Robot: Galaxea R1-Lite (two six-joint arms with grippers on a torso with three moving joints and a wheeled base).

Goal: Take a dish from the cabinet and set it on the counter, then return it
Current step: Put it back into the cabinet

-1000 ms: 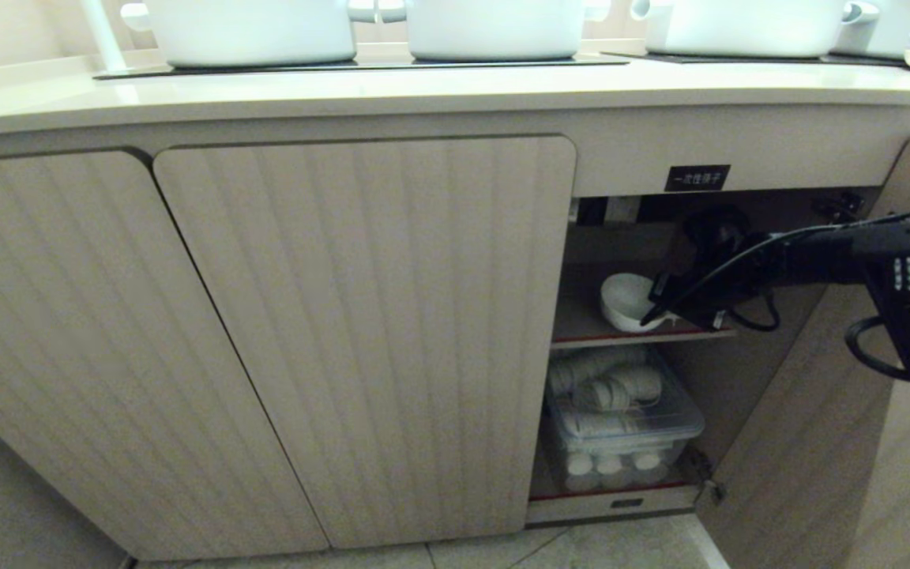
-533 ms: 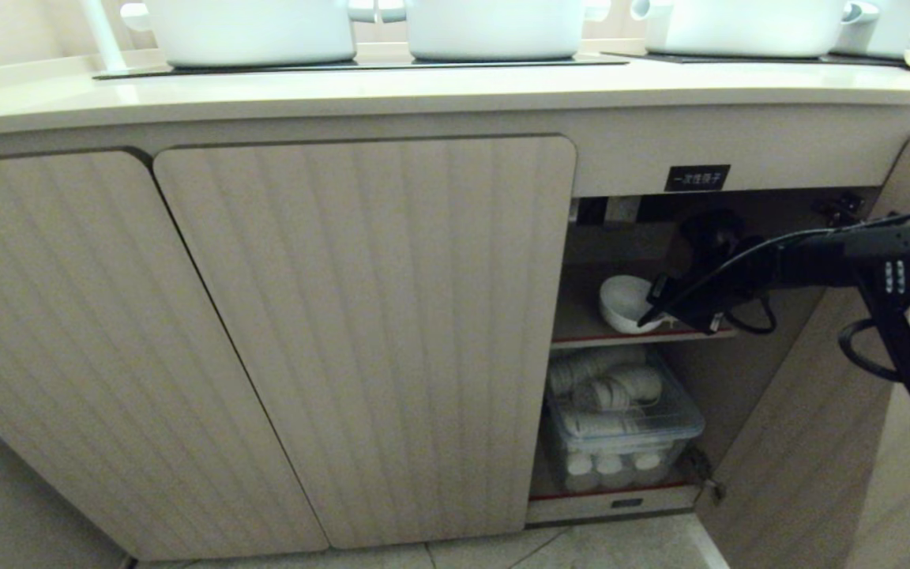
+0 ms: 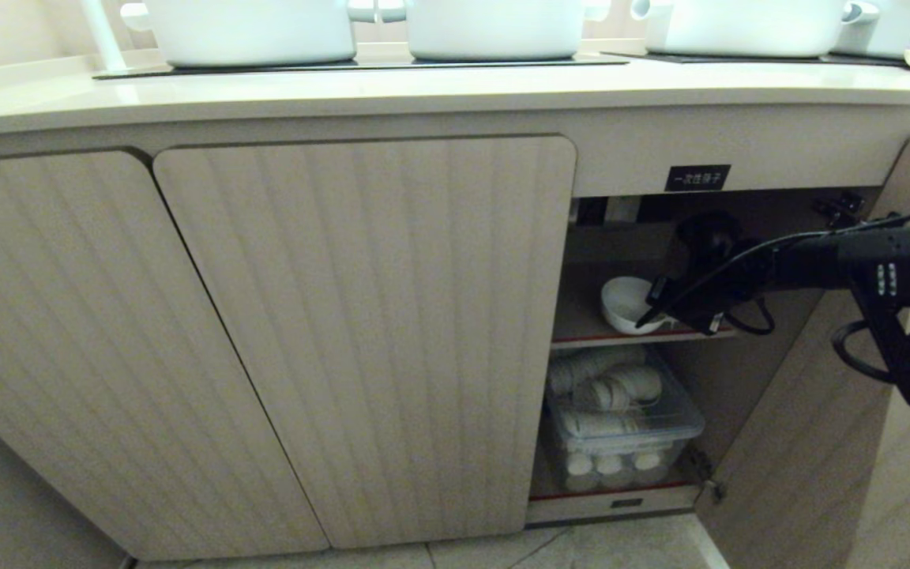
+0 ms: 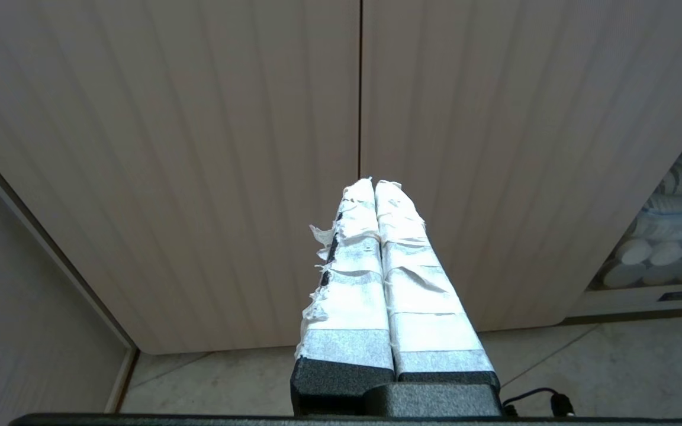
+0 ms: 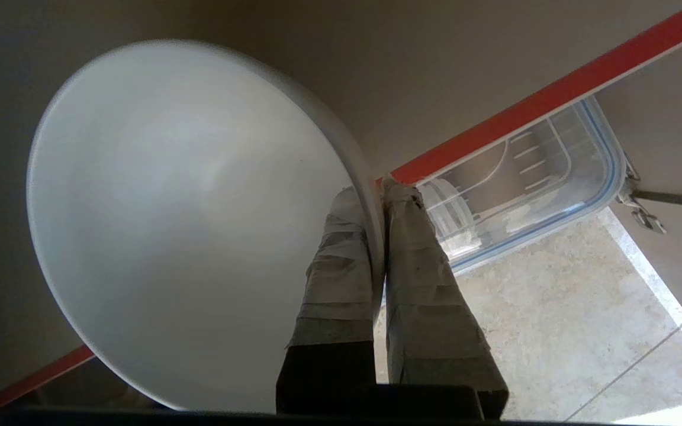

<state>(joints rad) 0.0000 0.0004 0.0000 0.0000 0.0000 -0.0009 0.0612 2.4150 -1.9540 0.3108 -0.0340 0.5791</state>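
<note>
Right claw (image 5: pixel 379 195) pinching glossy round dish (image 5: pixel 187 219)

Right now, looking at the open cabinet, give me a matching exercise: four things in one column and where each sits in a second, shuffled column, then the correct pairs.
Things:
1. white bowl
2. clear lidded bin
3. white pots
4. left pincer

Places or states:
A. on the counter
B. shut, pointing at the closed cabinet doors
C. upper shelf, rim pinched by the right pincer
D. lower shelf, holding stacked white pieces

Pairs: 1-C, 2-D, 3-A, 4-B
</note>
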